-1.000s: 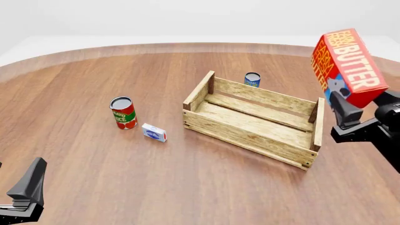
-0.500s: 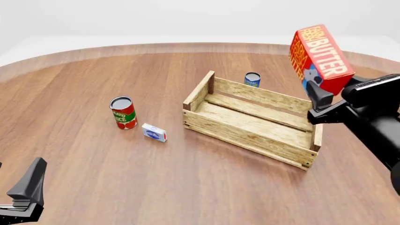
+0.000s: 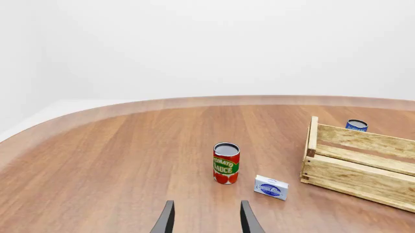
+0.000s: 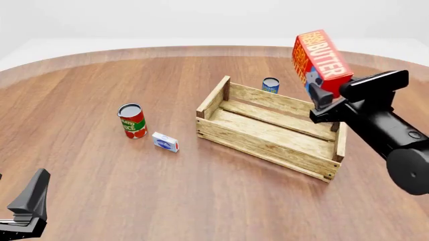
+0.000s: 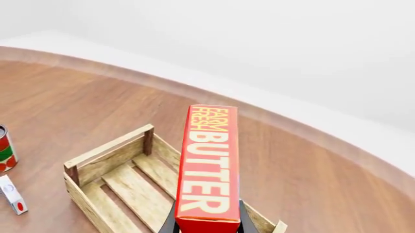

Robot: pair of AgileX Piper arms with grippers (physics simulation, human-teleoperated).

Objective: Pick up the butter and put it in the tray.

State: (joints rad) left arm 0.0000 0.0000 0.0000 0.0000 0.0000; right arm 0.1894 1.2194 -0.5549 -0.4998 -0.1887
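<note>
The butter [image 4: 320, 57] is a red-orange carton with white "BUTTER" lettering and a blue patch on its lower end. My right gripper [image 4: 320, 95] is shut on that lower end and holds the carton upright above the right end of the tray [image 4: 275, 128], a wooden slat crate. In the right wrist view the butter [image 5: 209, 167] stands between the fingers, over the tray [image 5: 123, 179]. My left gripper [image 3: 206, 221] is open and empty, low at the near left [image 4: 27, 206], far from the tray [image 3: 363, 162].
A tomato sauce can [image 4: 132, 120] and a small blue-and-white box [image 4: 165, 142] stand left of the tray. A small blue can [image 4: 270, 85] stands behind it. The round wooden table's far edge [image 4: 201, 50] curves across the back.
My right gripper has carried the butter leftward, from beyond the tray's right end to above that end. The left arm has not moved.
</note>
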